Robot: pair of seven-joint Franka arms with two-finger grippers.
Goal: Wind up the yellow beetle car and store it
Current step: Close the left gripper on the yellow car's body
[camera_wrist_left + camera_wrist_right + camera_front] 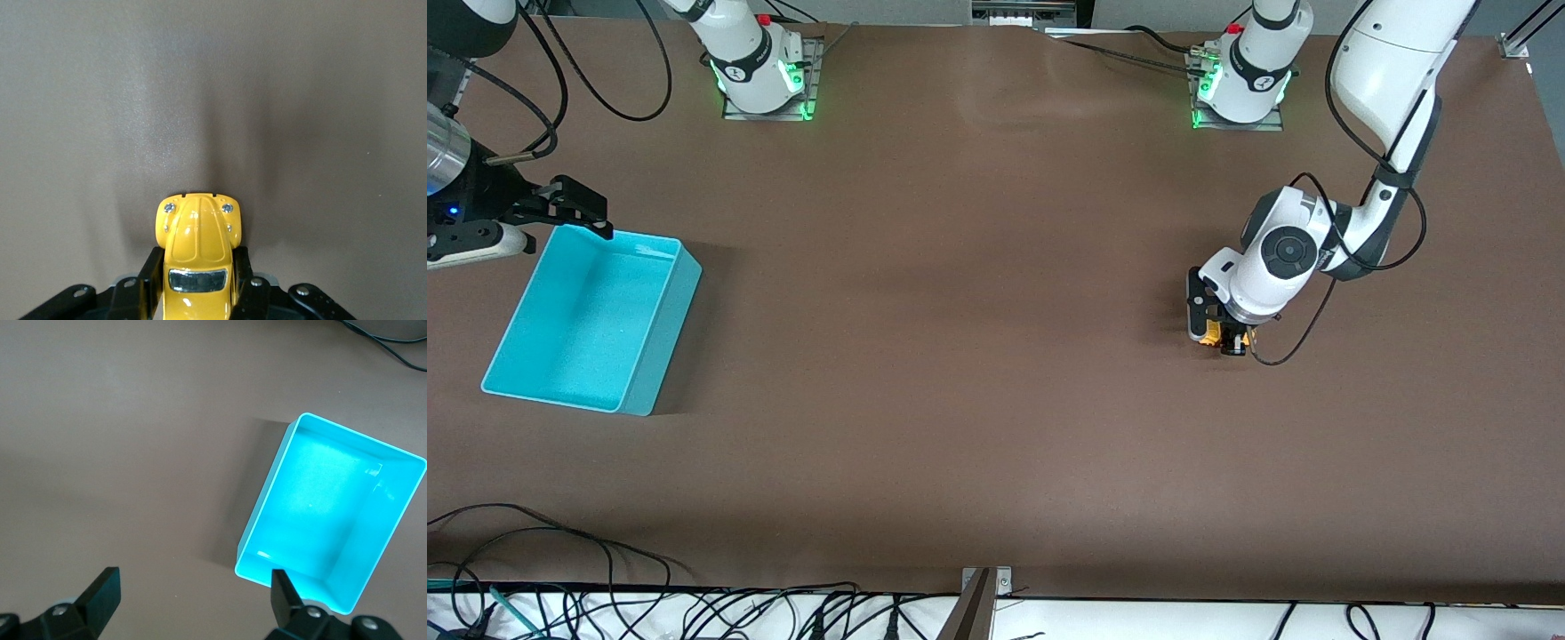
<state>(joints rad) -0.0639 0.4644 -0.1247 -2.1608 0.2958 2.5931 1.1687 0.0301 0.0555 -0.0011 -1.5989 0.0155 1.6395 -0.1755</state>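
The yellow beetle car (198, 260) sits between the black fingers (151, 270) of my left gripper (1216, 335), which is shut on its sides, down at the table toward the left arm's end. Only a bit of yellow (1211, 336) shows under the hand in the front view. The turquoise bin (591, 317) stands empty toward the right arm's end and also shows in the right wrist view (330, 513). My right gripper (574, 209) hangs open and empty over the table at the bin's corner nearest the robot bases, with its fingers (101, 592) wide apart.
The brown table (960, 356) carries nothing else. Loose cables (649, 609) run along the edge nearest the front camera. The two arm bases (760, 76) stand at the edge farthest from that camera.
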